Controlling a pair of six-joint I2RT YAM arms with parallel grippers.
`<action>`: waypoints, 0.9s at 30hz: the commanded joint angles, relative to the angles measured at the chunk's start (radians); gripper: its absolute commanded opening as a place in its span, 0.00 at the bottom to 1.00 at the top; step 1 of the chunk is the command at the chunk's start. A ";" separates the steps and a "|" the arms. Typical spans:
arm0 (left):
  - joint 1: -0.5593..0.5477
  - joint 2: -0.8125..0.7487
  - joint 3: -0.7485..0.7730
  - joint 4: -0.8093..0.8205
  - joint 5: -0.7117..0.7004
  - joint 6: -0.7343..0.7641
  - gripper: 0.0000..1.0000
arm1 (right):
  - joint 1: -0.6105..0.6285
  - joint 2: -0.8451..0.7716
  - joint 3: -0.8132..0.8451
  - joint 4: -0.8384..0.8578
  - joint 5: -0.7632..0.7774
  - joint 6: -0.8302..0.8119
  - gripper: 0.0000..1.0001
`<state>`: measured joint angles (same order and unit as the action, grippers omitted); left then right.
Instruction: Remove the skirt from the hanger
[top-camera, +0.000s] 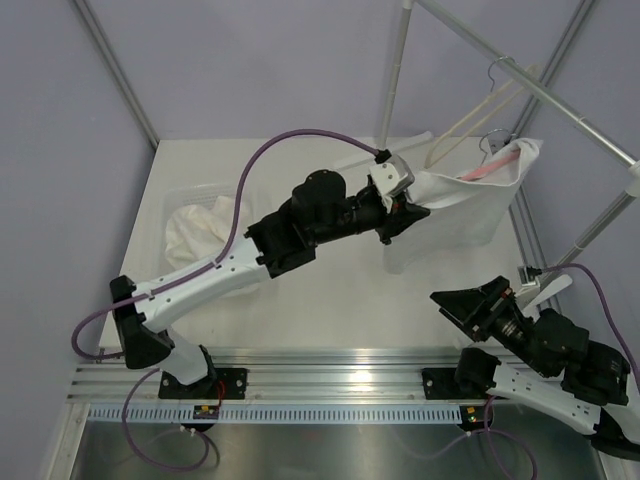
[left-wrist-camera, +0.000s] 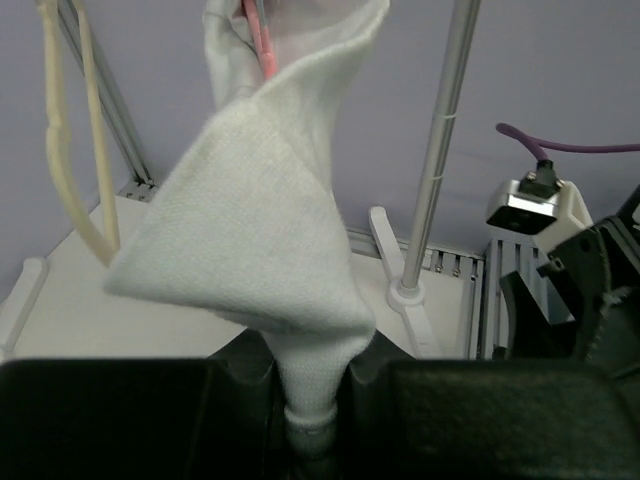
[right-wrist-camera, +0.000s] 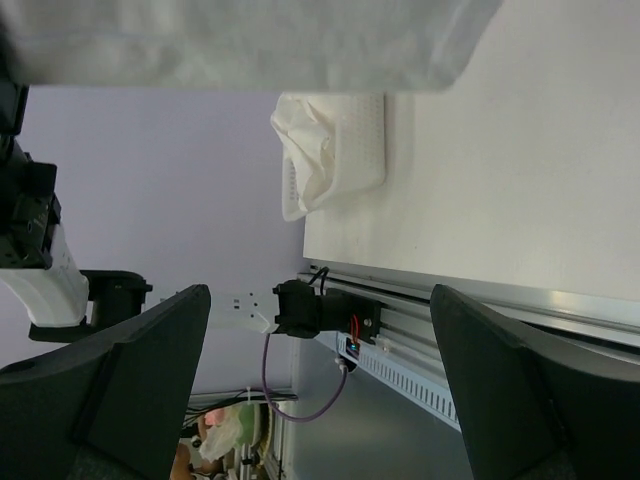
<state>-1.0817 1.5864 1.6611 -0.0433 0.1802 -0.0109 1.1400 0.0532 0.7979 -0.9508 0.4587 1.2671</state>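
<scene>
Skirt (top-camera: 465, 215) hangs on the pink hanger (top-camera: 492, 167); left gripper (top-camera: 402, 218) is clenched on its bunched edge. Right gripper (top-camera: 465, 303) gapes wide and empty, well apart from the cloth.

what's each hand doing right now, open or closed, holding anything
Left hand: closed, pinching a fold of the white skirt.
Right hand: open, holding nothing.

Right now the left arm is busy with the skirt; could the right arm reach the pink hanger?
Probably yes: the right gripper is open and empty, though the skirt hangs between it and the pink hanger, and that hangs high.
</scene>
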 joint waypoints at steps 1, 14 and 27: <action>-0.014 -0.155 -0.120 0.126 -0.030 -0.032 0.00 | 0.006 0.112 0.020 0.064 -0.008 -0.046 0.99; -0.027 -0.618 -0.538 -0.216 -0.242 -0.188 0.00 | 0.004 0.671 0.391 0.300 -0.170 -0.479 0.96; -0.032 -0.790 -0.597 -0.371 -0.219 -0.221 0.00 | 0.006 0.856 0.688 0.411 -0.102 -0.718 0.93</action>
<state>-1.1080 0.8043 1.0641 -0.4843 -0.0566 -0.2234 1.1400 0.8604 1.4303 -0.5571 0.3031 0.6392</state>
